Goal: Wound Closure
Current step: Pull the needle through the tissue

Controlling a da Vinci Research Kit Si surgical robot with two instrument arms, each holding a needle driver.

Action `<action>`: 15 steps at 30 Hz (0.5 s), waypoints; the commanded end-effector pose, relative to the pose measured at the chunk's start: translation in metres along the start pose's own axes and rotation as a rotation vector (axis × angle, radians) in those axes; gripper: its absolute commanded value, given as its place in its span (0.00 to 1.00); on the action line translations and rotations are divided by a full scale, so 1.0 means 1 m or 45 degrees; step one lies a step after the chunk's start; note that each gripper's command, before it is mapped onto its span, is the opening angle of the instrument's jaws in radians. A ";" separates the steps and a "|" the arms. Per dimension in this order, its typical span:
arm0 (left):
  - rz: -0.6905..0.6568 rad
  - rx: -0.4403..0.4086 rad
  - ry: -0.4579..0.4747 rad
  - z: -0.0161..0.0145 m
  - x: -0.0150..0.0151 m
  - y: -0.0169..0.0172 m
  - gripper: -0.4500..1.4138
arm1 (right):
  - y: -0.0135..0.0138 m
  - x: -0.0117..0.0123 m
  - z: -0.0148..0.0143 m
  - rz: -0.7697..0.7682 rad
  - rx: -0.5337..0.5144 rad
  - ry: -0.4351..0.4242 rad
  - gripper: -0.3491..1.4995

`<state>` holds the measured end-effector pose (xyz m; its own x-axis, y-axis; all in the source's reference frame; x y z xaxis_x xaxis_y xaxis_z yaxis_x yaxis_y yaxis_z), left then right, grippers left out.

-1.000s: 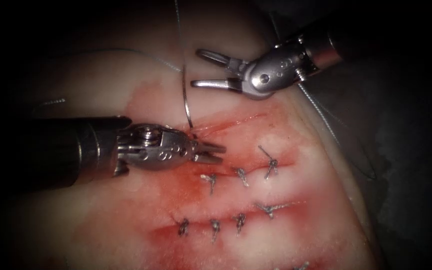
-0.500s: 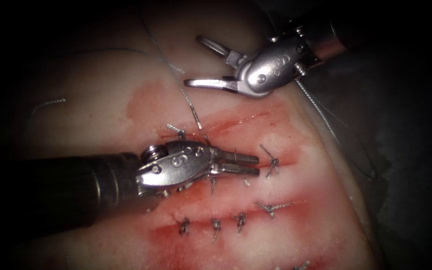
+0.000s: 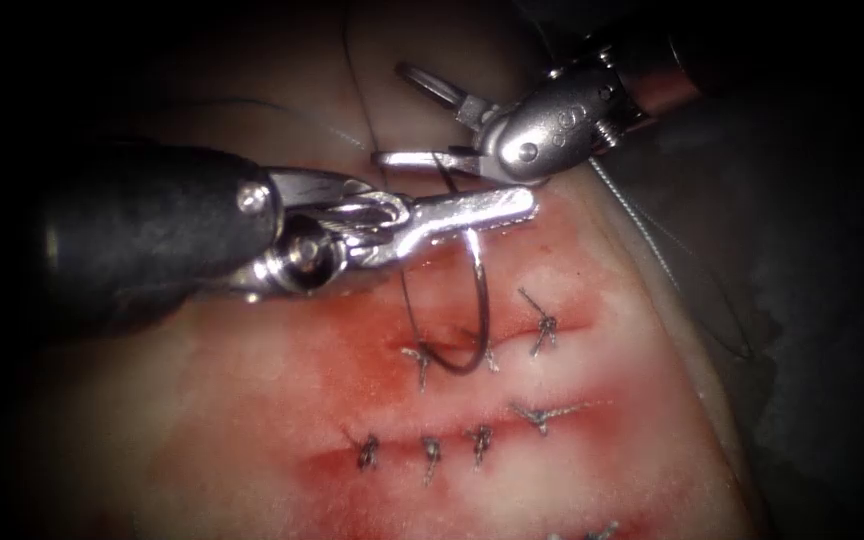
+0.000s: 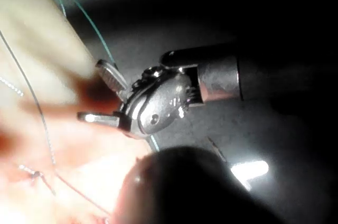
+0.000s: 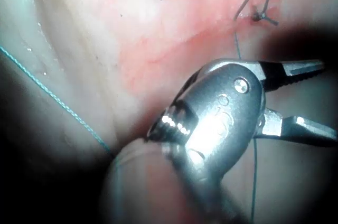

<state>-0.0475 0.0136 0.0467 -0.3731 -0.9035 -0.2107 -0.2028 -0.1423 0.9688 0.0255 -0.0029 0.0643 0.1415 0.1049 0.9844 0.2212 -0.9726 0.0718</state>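
Left tool (image 3: 517, 203): jaws closed on the needle (image 3: 485, 310), grip near one end of the curve. A short dark bit sticks up just above the jaws. The rest of the arc hangs below them, bends round and comes back up on the shaft side of the tip. The needle is over the tissue (image 3: 652, 420), low among the stitches (image 3: 542, 330) directly below the jaws. It looks free of the tissue. I can't tell if the lowest part touches the surface.

Handling, my guess: the needle is thin stiff steel, light and slick, and it will swivel in the jaws if gripped loosely. I'd take hold on the body behind the held end, never on the point. The thread (image 3: 356, 90) is limp and fine and snags easily. The tissue is soft and wet with red fluid (image 3: 372, 370), and it tears if dragged.

Orientation: the arc's long axis runs roughly up and down, about square to the left jaws, with the open side toward the shaft. I can't make out which end is the point.

Right tool (image 3: 390, 115): jaws spread wide, holding nothing. Its lower jaw sits just above the left tool's jaws, close to the needle's upper stub, and the thread runs past its tips. The jaws are also wide in the left wrist view (image 4: 91, 91) and in its own wrist view (image 5: 327, 101).
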 end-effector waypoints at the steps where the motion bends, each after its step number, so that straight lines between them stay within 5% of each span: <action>1: 0.040 0.023 -0.013 0.0006 -0.0012 -0.0012 0.00 | 0.0001 0.0006 0.0007 -0.001 0.000 -0.004 0.90; 4: 0.190 0.083 -0.060 -0.0002 -0.0038 -0.0058 0.00 | 0.0002 0.0006 0.0007 -0.001 0.001 -0.004 0.89; 9: 0.885 0.165 -0.111 -0.0031 -0.0106 -0.0140 0.00 | 0.0001 0.0005 0.0006 -0.008 0.006 0.000 0.88; 12: 1.209 0.143 -0.104 -0.0035 -0.0115 -0.0153 0.00 | -0.0003 0.0000 0.0004 -0.002 0.019 0.010 0.88; 15: 1.351 0.098 -0.001 -0.0026 -0.0104 -0.0142 0.00 | -0.0009 -0.0007 0.0001 0.014 0.036 0.010 0.86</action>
<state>-0.0393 0.0217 0.0365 -0.3016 -0.5229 0.7973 0.1647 0.7951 0.5837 0.0244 -0.0018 0.0627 0.1491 0.0481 0.9877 0.2652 -0.9642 0.0069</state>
